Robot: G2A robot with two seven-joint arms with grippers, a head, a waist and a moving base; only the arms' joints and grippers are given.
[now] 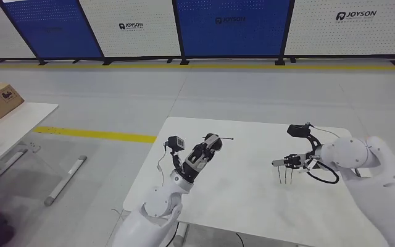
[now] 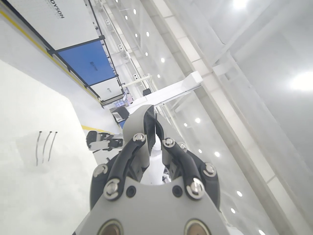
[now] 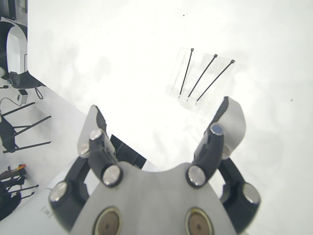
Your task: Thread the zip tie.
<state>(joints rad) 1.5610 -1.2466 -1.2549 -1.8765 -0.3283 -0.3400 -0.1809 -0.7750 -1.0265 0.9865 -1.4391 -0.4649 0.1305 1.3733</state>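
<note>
Right jaws (image 3: 162, 108) stood wide open and held nothing. Left jaws (image 2: 151, 113) were closed pad to pad on a thin dark strip (image 1: 226, 139) that stuck out sideways past their tip. The strip was too small to confirm as a zip tie.

Three black zip ties (image 3: 201, 75) lay flat on the white tabletop (image 3: 122, 37). They sat side by side and apart, fanned slightly, their square heads at the far end from the right jaws and their tails pointing towards them. All three rested on a clear sheet (image 3: 176, 74) lying on the tabletop.

In the top view the right jaws (image 1: 281, 163) were above the tabletop (image 1: 247, 204), just beside the zip ties (image 1: 284, 176). The left jaws (image 1: 213, 141) were raised over the opposite side of the tabletop, well apart from the ties and tilted upward. The left wrist view placed the zip ties (image 2: 46, 147) near the right jaws (image 2: 97, 143).

Beyond the tabletop, a yellow floor line (image 1: 92, 134) ran across grey flooring. A second white table (image 1: 24, 120) carried a cardboard box (image 1: 7, 99). Blue and white partition panels (image 1: 234, 28) stood along the back.
</note>
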